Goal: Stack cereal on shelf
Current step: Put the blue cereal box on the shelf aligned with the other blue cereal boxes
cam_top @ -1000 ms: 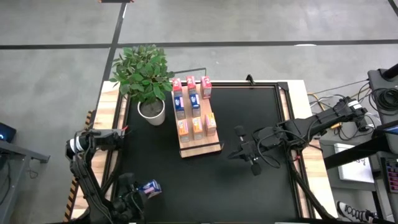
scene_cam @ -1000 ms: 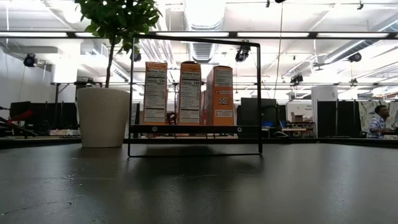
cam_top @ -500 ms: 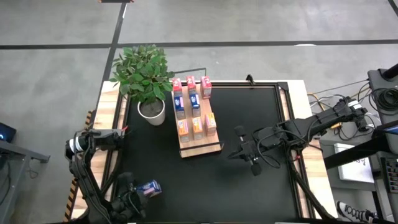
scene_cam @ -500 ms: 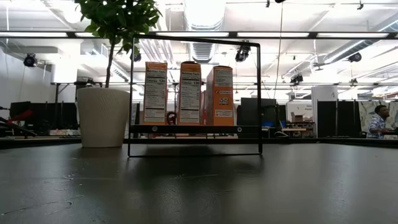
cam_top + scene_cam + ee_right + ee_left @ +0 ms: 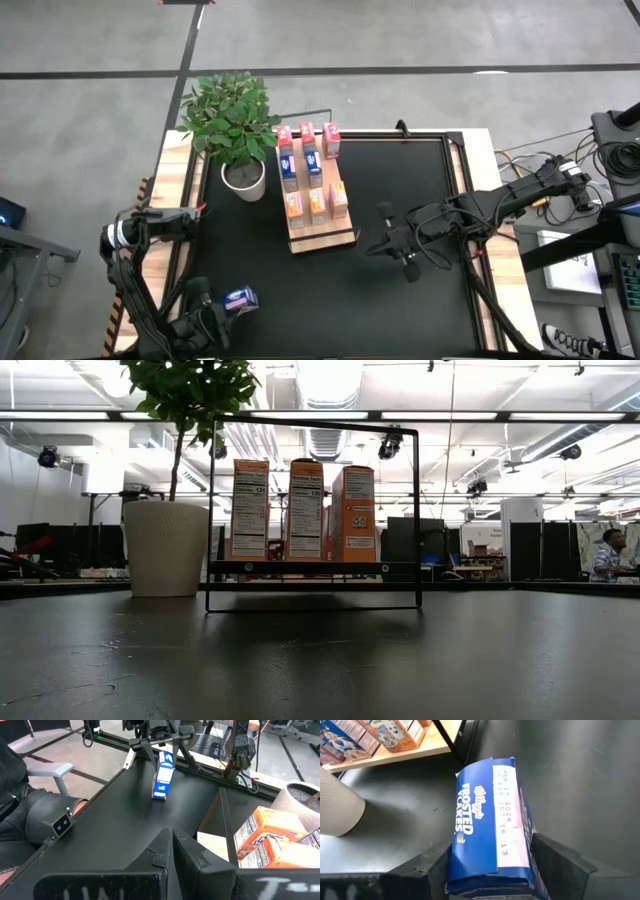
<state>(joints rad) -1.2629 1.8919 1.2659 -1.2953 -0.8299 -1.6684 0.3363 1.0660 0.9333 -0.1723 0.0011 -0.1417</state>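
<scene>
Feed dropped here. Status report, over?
Left gripper straddles blue box, table's near-left. Right gripper shut, idle right of shelf. Path clear.

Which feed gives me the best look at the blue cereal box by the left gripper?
Left wrist view: the blue cereal box fills the frame, lettering readable, between the left gripper fingers. The high view shows it small at the near table edge, the right wrist view far off, the low view not at all.
</scene>
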